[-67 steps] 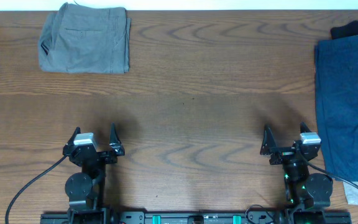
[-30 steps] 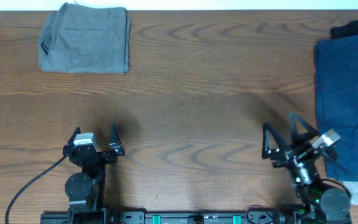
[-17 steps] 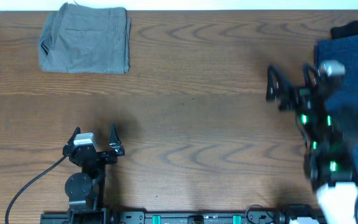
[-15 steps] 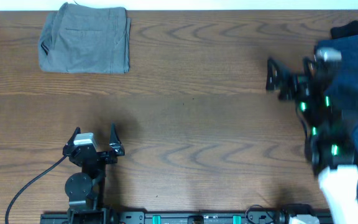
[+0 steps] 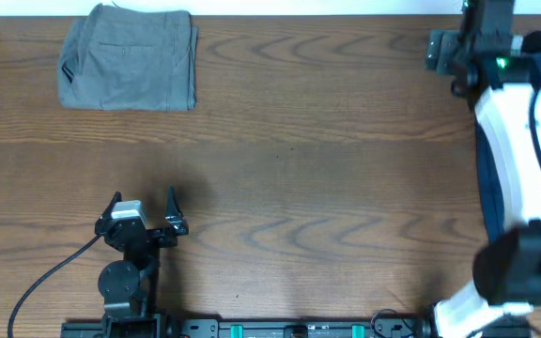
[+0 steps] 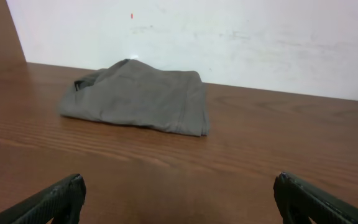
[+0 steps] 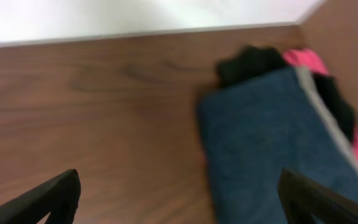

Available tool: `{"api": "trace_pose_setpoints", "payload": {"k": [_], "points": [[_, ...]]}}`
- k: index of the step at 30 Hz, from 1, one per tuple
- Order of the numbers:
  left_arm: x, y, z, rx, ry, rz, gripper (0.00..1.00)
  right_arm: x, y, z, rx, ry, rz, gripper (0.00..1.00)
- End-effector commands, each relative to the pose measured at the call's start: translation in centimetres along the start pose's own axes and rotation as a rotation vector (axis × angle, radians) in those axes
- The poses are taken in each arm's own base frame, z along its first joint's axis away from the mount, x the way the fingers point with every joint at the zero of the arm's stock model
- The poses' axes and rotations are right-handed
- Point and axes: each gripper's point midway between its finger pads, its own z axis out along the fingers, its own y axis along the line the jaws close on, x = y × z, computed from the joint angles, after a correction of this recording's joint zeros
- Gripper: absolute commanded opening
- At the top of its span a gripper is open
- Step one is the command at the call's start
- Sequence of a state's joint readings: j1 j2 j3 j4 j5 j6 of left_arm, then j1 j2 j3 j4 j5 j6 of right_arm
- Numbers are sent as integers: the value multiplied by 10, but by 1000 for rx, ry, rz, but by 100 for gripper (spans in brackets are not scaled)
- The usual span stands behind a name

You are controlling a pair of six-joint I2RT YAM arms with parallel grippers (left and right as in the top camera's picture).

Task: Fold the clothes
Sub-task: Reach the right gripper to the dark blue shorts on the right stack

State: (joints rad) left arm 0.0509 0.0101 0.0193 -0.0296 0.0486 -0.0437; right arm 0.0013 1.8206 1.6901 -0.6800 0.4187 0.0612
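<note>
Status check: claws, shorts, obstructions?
Left claw open, parked. Right claw open near navy shorts, nothing gripped. Black and pink fabric beside them; grey shorts far off.

- Table (image 5: 299, 160): mid-brown wood with darker wavy grain.
- Folded shorts (image 5: 130, 58), far left: plain grey-olive with faint darker seam lines.
- The clothes (image 7: 266, 143), right edge: dark navy blue with a slightly mottled weave.
- Black garment (image 7: 253, 62), far right, behind the navy: solid black.
- Pink item (image 7: 306, 60), beside the black garment: bright pink.
- Strip (image 7: 322, 112), along the navy's right side: pale grey.
- Wall (image 6: 260, 37), far side: off-white.
- Left gripper (image 5: 142, 197): black fingers and a silver-white block.
- Right arm (image 5: 519, 141): white shell, black joints and a green light.
</note>
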Motion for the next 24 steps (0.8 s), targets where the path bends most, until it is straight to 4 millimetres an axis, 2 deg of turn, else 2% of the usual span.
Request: {"api": "trace_pose_setpoints", "payload": {"k": [1, 3, 9, 13, 24], "points": [[15, 5, 1, -21, 45, 17, 98, -2, -45, 28, 233, 42, -47, 99], [15, 5, 1, -21, 45, 17, 98, 2, -51, 45, 274, 66, -97, 99], [15, 5, 1, -21, 45, 18, 98, -4, -51, 60, 308, 36, -97, 99], [15, 5, 1, -21, 45, 17, 98, -2, -47, 80, 312, 39, -164, 99], [15, 5, 1, -21, 44, 18, 98, 57, -43, 148, 409, 199, -336, 98]]}}
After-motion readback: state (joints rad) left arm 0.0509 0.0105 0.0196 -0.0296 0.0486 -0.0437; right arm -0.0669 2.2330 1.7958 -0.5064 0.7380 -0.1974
